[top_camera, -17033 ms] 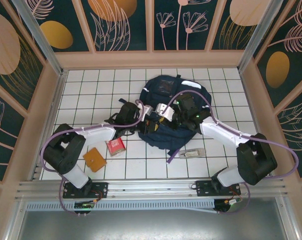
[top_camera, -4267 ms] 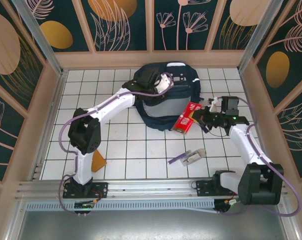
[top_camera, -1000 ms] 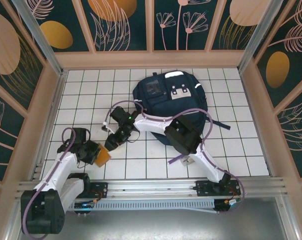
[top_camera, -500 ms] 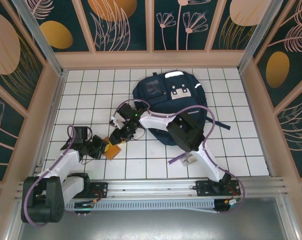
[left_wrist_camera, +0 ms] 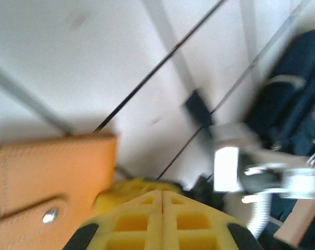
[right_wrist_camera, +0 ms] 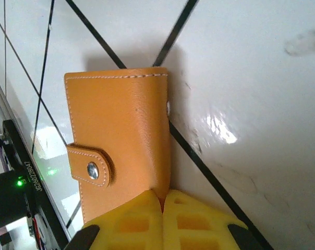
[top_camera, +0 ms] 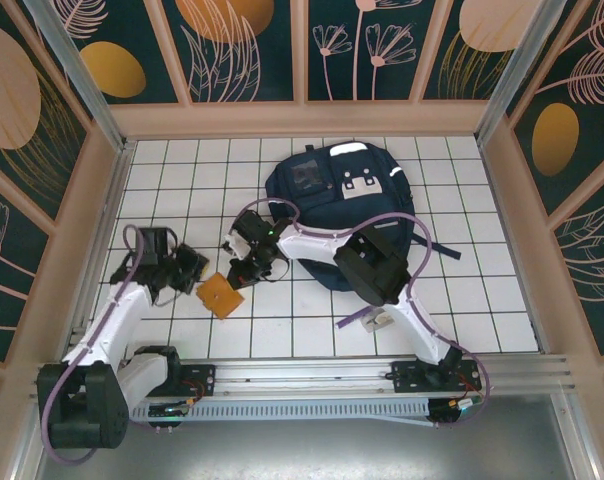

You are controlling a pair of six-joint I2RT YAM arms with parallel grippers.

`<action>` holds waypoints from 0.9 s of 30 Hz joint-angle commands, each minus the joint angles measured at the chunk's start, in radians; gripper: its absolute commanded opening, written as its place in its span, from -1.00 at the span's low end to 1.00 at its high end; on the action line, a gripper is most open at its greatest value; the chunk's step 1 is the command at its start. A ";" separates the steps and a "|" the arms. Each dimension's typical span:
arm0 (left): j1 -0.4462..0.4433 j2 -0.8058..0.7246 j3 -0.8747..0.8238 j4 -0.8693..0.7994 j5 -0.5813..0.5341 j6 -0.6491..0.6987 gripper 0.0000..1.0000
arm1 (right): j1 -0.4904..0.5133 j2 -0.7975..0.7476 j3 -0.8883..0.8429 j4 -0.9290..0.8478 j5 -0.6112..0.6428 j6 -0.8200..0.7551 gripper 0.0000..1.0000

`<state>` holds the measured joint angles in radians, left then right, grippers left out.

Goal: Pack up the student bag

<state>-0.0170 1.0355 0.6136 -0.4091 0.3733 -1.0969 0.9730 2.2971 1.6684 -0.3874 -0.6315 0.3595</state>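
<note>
- Student bag [top_camera: 327, 200]: lies flat on the far middle of the white tiled surface [top_camera: 482, 290], grey patch upward; the right arm crosses its near edge.
- Left pincer [top_camera: 195, 271]: fingers pressed together, holding nothing, just left of the orange wallet [top_camera: 222, 296].
- Right pincer [right_wrist_camera: 162, 204]: fingers together, tips at the wallet's [right_wrist_camera: 116, 135] corner; whether they nip its edge cannot be told.
- Wallet: flat on the surface, snap tab up, near the bag's left side.
</note>
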 commanded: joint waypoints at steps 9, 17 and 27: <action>-0.169 0.129 0.126 0.196 0.162 0.276 -0.60 | -0.205 -0.498 -0.394 0.202 0.123 0.179 -1.00; -0.324 0.222 0.239 0.359 0.209 0.401 -0.22 | -0.355 -0.758 -0.544 0.150 0.260 0.205 -1.00; -0.781 0.590 0.573 0.263 -0.189 1.232 -0.04 | -0.741 -1.131 -0.650 -0.083 0.418 0.150 -1.00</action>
<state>-0.7311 1.5490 1.1698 -0.1352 0.2672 -0.1989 0.3054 1.2526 1.0401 -0.3721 -0.2939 0.5327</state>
